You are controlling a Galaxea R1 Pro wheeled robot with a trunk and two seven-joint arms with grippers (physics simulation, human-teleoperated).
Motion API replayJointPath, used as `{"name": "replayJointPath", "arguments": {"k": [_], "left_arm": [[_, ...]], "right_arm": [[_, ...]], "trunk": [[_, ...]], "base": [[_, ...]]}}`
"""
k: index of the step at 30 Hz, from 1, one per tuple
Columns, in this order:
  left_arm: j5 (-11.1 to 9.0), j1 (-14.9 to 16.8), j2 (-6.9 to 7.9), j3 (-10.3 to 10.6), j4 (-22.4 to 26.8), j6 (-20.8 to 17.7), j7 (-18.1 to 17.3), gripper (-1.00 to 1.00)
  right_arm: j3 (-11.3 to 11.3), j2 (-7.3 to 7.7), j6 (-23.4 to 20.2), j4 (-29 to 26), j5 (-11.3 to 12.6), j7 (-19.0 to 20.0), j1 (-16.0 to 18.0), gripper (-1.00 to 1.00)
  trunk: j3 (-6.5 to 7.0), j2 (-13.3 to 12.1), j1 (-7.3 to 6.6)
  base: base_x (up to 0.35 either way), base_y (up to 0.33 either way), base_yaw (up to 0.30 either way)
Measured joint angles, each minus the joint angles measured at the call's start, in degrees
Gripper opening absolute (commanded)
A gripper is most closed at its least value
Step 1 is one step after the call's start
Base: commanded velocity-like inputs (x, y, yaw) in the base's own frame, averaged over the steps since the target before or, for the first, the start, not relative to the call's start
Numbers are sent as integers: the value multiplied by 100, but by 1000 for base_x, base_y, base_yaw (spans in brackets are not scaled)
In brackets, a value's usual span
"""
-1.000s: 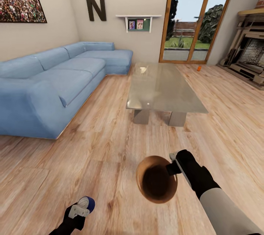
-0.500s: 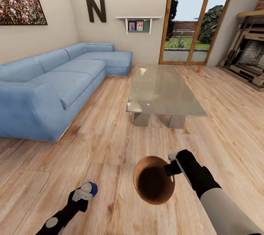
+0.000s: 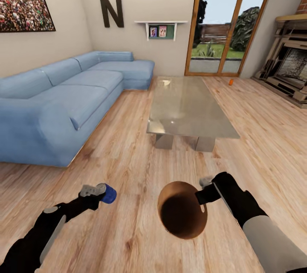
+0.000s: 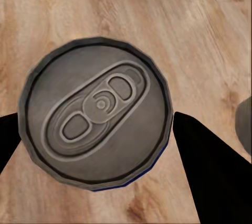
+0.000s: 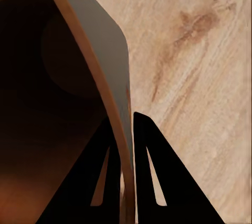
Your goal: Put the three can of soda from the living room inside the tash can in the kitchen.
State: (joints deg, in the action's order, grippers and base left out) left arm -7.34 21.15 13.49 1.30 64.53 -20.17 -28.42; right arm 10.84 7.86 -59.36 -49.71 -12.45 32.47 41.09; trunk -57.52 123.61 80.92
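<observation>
The robot stands in the living room, light wood floor underfoot, the blue sofa along the left and the glass coffee surface ahead in the middle. Far off by the glass doors, a small orange can sits on the floor, well apart from everything else.

Near the robot, the right pincer is clamped on the rim of the tash can; the right wrist view shows one finger inside the wall and one outside, pinching it. The bin hangs tilted, its copper mouth turned up toward the head camera.

To the left, the left pincer grips the dark blue can, held out sideways above the floor; from the left wrist the can's pale pull-tab top sits between the two dark fingers.

The step looks like dropping this can into the bin. To do it well, the left arm should carry the can rightward until it hangs squarely over the mouth, and the bin wants levelling so the opening faces up. Release only when the can is inside the rim line, or it may strike the edge and roll away across the floor.
</observation>
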Motion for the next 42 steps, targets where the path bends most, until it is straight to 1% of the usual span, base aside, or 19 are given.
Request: {"name": "replayJointPath", "arguments": {"k": [2, 3, 5, 6, 7, 10, 11, 12, 13, 15, 18, 19, 20, 23, 29, 33, 37, 38, 42], "left_arm": [[-37, 224, 142, -162, 705, -931, -415, -100], [-46, 328, 193, -186, 865, -1168, -496, -100], [-68, 671, 329, -232, 1253, -1862, -663, -100], [-7, 906, 409, -250, 1440, -2279, -756, -100], [-82, 1249, 465, -256, 1586, -2696, -895, -100], [-109, 1976, 533, -232, 1756, -3508, -1475, -100], [-62, 2107, 538, -225, 1771, -3632, -1607, -100], [-5, 2465, 540, -209, 1797, -3890, -1950, -100], [-105, 2860, 533, -189, 1805, -3983, -2156, -100], [-34, 3216, 522, -46, 1792, -3983, -2439, -100], [-77, 3780, 486, 673, 1774, -3983, -2900, -100], [-53, 3841, 469, 784, 1769, -3983, -2963, -100], [-140, 3967, 345, 1103, 1742, -3983, -3176, -100], [-94, 4034, 141, 1487, 1564, -3983, -3313, -100], [-83, 4150, -491, 2143, 910, -3983, -3382, -100], [-66, 4265, -593, 2555, 663, -3982, -3387, -100], [-70, 4301, -635, 2733, 560, -3983, -3389, -100], [-83, 4308, -695, 2912, 514, -3983, -3389, -100], [-50, 4316, -826, 3291, 452, -3983, -3383, -100]], "right_arm": [[5, 38, -36, 198, 170, 155, 147, -100], [5, 43, -52, 265, 243, 179, 195, -100], [6, 55, -41, 515, 205, 211, 359, -100], [11, 60, -34, 734, 142, 217, 477, -100], [14, 64, -20, 993, 80, 215, 608, -100], [29, 52, -14, 1695, 35, 207, 952, -100], [32, 44, -19, 1818, 56, 201, 1009, -100], [38, 19, -25, 2055, 84, 195, 1129, -100], [50, 5, -31, 2152, 100, 188, 1181, -100], [63, -18, -27, 2232, 93, 183, 1224, -100], [92, -100, -16, 2295, 45, 164, 1256, -100], [99, -126, -22, 2300, 65, 162, 1259, -100], [156, -260, 10, 2309, -60, 122, 1264, -100], [172, -455, -48, 2312, 106, -13, 1297, -100], [200, -652, -16, 2313, -84, -143, 1480, -100], [193, -664, -38, 2321, 16, -144, 1566, -100], [202, -665, -18, 2327, -85, -159, 1641, -100], [196, -671, -9, 2324, -93, -163, 1679, -100], [193, -676, -39, 2325, 17, -149, 1712, -100]], "trunk": [[37, -80, -44], [55, -120, -66], [91, -200, -110], [108, -241, -132], [126, -281, -154], [180, -401, -220], [197, -441, -242], [215, -482, -263], [234, -521, -286], [270, -602, -330], [323, -722, -395], [341, -762, -417], [358, -802, -439], [413, -922, -505], [431, -964, -527], [431, -964, -527], [431, -964, -527], [431, -964, -527], [431, -964, -527]], "base": [[0, 0, 0], [0, 0, 0], [0, 0, 0], [0, 0, 0], [0, 0, 0], [0, 0, 0], [0, 0, 0], [0, 0, 0], [0, 0, 0], [0, 0, 0], [0, 0, 0], [0, 0, 0], [0, 0, 0], [0, 0, 0], [0, 0, 0], [0, 0, 0], [0, 0, 0], [0, 0, 0], [0, 0, 0]]}}
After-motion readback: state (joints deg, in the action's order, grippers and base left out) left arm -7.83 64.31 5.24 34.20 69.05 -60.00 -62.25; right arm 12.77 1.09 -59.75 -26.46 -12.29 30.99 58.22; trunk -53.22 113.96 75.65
